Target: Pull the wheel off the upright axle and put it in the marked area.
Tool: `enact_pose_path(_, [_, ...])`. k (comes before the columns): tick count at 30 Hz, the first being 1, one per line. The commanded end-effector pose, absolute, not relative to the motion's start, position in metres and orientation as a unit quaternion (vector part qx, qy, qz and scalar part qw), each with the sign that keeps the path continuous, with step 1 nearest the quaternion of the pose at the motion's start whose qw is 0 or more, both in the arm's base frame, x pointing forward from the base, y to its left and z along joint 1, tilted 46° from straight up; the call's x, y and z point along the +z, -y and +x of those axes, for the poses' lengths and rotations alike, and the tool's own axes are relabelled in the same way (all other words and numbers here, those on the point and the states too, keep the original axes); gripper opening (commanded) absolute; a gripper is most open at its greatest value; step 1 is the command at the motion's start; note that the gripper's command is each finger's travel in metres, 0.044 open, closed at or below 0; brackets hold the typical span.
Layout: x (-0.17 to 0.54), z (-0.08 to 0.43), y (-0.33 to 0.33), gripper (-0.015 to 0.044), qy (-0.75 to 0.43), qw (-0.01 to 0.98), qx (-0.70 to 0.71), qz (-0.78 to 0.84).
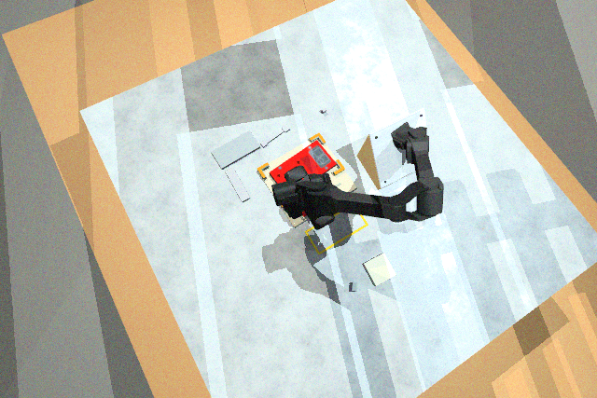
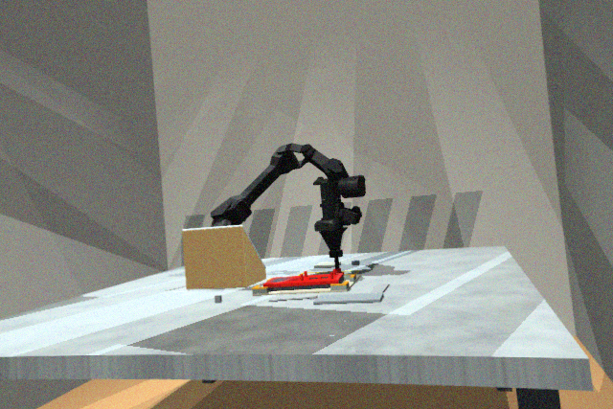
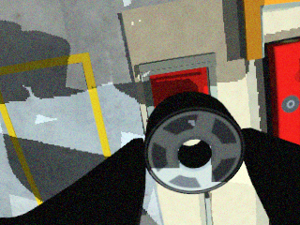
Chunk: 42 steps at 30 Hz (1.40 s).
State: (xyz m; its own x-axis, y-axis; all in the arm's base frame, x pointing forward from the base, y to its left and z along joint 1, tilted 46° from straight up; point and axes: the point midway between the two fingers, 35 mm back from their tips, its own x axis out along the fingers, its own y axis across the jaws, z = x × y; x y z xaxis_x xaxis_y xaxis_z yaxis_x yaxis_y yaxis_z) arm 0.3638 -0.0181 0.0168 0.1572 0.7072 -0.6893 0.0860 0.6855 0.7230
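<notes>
The hand (image 3: 194,157) is clenched on the wheel (image 3: 194,150), its two dark fingers pressing in from either side; in the wrist view the lower parts of both fingers run off the picture, so only their inner edges against the rim can be seen. The wheel faces the camera, grey-spoked with a dark tyre and an open hub, and through the hub only a pale patch shows. Whether it sits on the axle or is free of it I cannot tell: no post is clearly visible, only a thin grey sliver (image 3: 206,219) below the wheel on the cream board (image 3: 187,32), too slight to name. Beyond the wheel lies a red block (image 3: 178,84), partly covered by the tyre, and to the right a red plate (image 3: 288,82) cut off by the frame edge, with an orange corner bracket (image 3: 253,22) above it. To the left of the hand the yellow outline of the marked area (image 3: 90,82) lies on the bench (image 3: 56,25), its lower part hidden behind the finger. From above, the arm (image 1: 366,203) covers the wheel entirely and overhangs one side of the yellow outline. From the side, the hand points straight down over the red fixture (image 2: 304,280), its tip too small to read; a tan wedge (image 2: 220,257) hides the arm's base.
</notes>
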Motion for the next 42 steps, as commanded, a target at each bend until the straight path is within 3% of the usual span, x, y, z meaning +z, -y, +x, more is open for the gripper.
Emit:
enact_pose_path(1, [0.02, 0.365, 0.021, 0.0, -0.608, 0.69, 0.227, 0.322])
enact_pose_path(10, [0.042, 0.353, 0.044, 0.0, -0.608, 0.69, 0.226, 0.322])
enact_pose_path(42, [0.111, 0.31, -0.038, 0.0, -0.608, 0.688, 0.227, 0.324])
